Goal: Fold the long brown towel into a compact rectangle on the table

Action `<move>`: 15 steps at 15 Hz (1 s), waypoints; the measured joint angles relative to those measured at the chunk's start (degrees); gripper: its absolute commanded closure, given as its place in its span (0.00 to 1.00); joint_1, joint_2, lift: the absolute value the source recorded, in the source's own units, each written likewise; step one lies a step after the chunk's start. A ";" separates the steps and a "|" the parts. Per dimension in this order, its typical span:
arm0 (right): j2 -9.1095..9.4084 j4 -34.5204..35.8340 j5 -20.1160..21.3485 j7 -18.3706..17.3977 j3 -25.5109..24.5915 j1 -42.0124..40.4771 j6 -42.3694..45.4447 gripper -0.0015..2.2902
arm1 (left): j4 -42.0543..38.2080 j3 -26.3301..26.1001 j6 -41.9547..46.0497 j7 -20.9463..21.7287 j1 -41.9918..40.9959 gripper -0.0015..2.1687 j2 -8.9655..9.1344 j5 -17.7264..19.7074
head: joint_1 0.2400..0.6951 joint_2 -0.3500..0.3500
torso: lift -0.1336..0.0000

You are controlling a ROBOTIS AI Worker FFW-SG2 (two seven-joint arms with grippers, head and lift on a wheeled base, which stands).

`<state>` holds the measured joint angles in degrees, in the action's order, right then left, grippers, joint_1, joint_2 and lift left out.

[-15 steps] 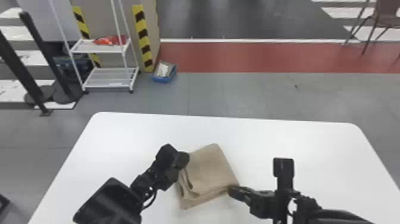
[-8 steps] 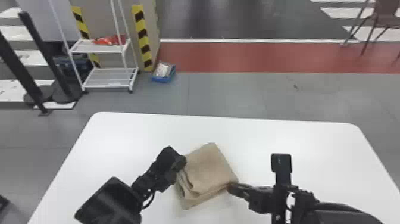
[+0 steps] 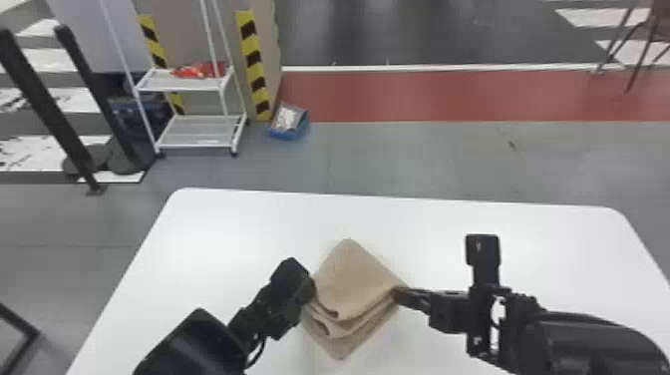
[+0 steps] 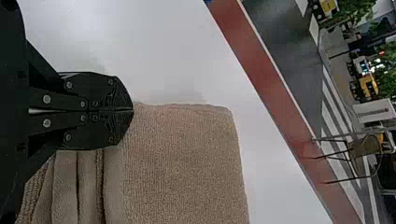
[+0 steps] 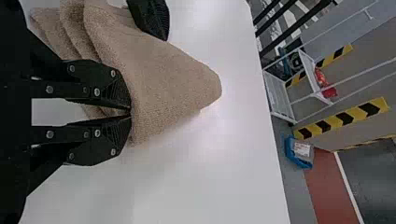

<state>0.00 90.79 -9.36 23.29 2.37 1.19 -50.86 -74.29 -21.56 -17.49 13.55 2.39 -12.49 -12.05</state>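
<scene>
The brown towel lies folded in several layers on the white table, one corner pointing to the far edge. At its left side is my left gripper; at its right corner is my right gripper. In the left wrist view, the left gripper has its fingers pressed together at the edge of the towel. The right wrist view has the right gripper closed on the edge of the towel, its tips nearly meeting around the cloth. Layered folds show along the near side.
The white table extends around the towel on all sides. Beyond its far edge stand a white shelf rack, a blue box and dark posts on the floor.
The right arm has shifted slightly, and the towel's layers look somewhat more turned and stacked at the near side. The left arm has moved lower.
</scene>
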 measured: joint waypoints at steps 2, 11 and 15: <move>0.00 -1.29 0.04 -0.14 0.06 1.78 -0.68 0.42 | -3.45 0.20 -3.12 0.13 -2.04 0.83 -0.33 0.05 | 1.00 0.58 | 1.00; 0.00 -3.92 -0.77 1.02 -0.71 5.01 -4.75 0.42 | -16.81 2.97 -14.66 -0.04 -7.99 0.83 -1.87 1.76 | 1.00 0.62 | 1.00; 0.00 5.05 -2.26 2.12 -1.60 -1.15 -8.41 0.42 | -17.61 4.49 -13.98 -0.03 -8.04 0.83 -1.91 2.29 | 1.00 0.65 | 1.00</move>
<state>0.00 95.84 -11.61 25.42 0.77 0.04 -59.27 -91.90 -17.08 -31.46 13.52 -5.65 -14.40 -9.76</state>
